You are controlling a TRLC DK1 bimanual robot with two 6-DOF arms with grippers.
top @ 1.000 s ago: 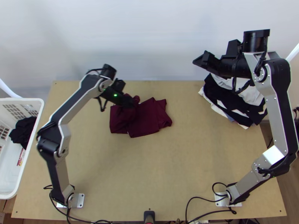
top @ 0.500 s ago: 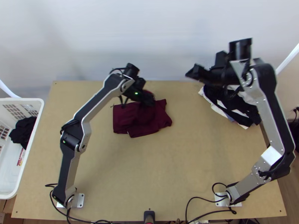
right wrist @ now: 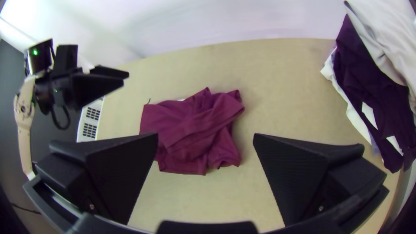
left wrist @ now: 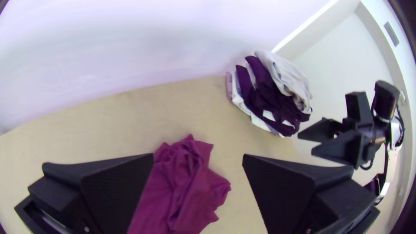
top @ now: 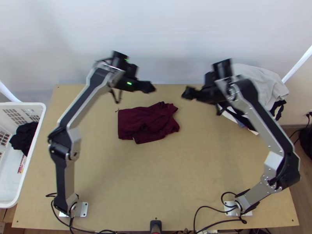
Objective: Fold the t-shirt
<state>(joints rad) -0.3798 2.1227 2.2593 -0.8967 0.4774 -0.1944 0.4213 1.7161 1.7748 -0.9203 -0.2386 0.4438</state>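
Top view: the burgundy t-shirt point(top: 134, 121) lay near the middle of the far half of the worktop point(top: 156, 179); left part fairly flat, right part rumpled, with loose creased layers on top; left end effector point(top: 150, 88) was up near the far edge, beyond the shirt and apart from it; right end effector point(top: 187, 93) was off to the shirt's far right side, also apart from it; the two faced each other with a gap between; a clothes pile point(top: 249, 123) sat at the far right of the worktop, partly behind the right arm point(top: 267, 128), light grey garment point(top: 261, 84) on top; white basket point(top: 24, 105) at the left edge, dark cloth point(top: 26, 136) in it.

Left wrist view: left end effector point(left wrist: 197, 157) was released, fingers point(left wrist: 117, 186) wide apart, grasping nothing; the shirt's bunched, wrinkled part showed through the gap; the clothes pile was farther off, dark and white garments under the grey one; the right end effector was in sight too, its fingers parted.

Right wrist view: right end effector point(right wrist: 206, 136) was likewise released, fingers point(right wrist: 123, 177) spread wide, no cloth in them; the shirt lay flat on the worktop, a strip of it laid slantwise over the rest, a small white bit point(right wrist: 182, 100) at one edge; part of the clothes pile was well apart from the shirt; the left end effector was in sight, no cloth hanging from it.
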